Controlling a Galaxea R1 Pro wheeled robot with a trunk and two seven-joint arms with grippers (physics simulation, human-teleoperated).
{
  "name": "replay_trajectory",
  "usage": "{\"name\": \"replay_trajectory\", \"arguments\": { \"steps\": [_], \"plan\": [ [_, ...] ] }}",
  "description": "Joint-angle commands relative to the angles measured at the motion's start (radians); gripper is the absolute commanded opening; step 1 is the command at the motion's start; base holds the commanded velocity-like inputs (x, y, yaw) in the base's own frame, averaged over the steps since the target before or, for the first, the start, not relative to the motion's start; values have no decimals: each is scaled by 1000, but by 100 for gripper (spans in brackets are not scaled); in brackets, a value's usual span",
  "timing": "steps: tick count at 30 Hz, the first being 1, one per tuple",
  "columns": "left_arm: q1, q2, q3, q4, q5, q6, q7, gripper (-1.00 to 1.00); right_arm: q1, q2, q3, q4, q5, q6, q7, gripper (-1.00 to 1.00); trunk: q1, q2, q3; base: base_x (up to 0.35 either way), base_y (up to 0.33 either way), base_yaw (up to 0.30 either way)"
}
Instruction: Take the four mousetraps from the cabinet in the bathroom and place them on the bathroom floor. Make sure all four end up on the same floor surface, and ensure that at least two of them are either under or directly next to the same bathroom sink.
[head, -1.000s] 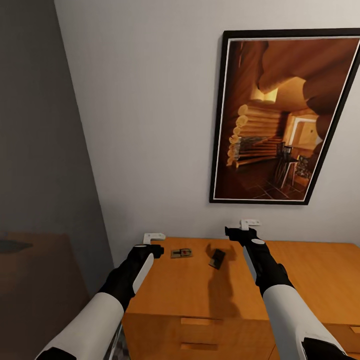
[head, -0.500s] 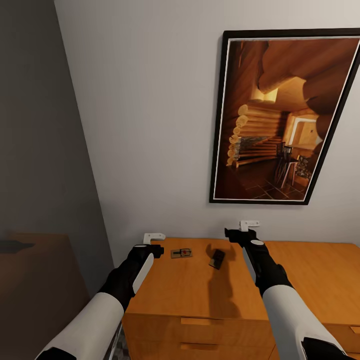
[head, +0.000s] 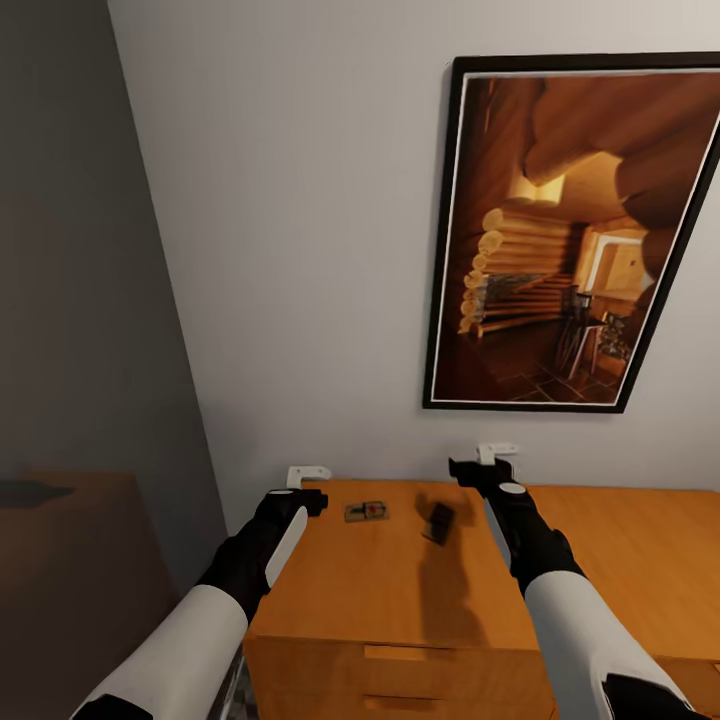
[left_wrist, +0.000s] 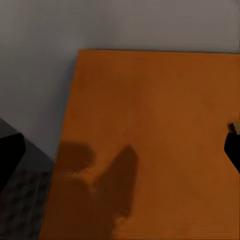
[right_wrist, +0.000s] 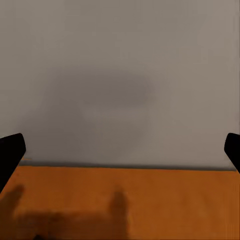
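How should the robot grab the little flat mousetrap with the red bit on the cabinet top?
Probably from straight above, fingers pinching the two long edges of the mousetrap. It lies flat on the cabinet, so only its thin sides offer a grip. The left gripper is nearest, with its fingertips spread wide.

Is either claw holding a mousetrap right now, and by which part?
Nothing is held. Both wrist views show open fingers with nothing between them, and two mousetraps lie on the cabinet top.

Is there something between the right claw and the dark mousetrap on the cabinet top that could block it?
Nothing visible stands in the way. The right claw hovers over the back edge of the cabinet, and the dark mousetrap lies on bare wood just inward of it. The second mousetrap lies farther over, toward the left claw.
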Motion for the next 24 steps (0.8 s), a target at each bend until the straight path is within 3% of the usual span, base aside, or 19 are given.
{"name": "replay_trajectory", "arguments": {
  "steps": [1,9,24],
  "plan": [
    [-1,0,-2,-1,11,3,9,100,-1,1,-4,2,9,-5,3,100,1,-1,-2,231,91,0],
    [-1,0,-2,-1,11,4,9,100,-1,1,-4,11,9,-22,3,100,1,-1,-2,199,40,0],
    [-1,0,-2,-1,11,4,9,100,-1,1,-4,12,10,-25,3,100,1,-1,-2,20,3,0]
  ]
}}
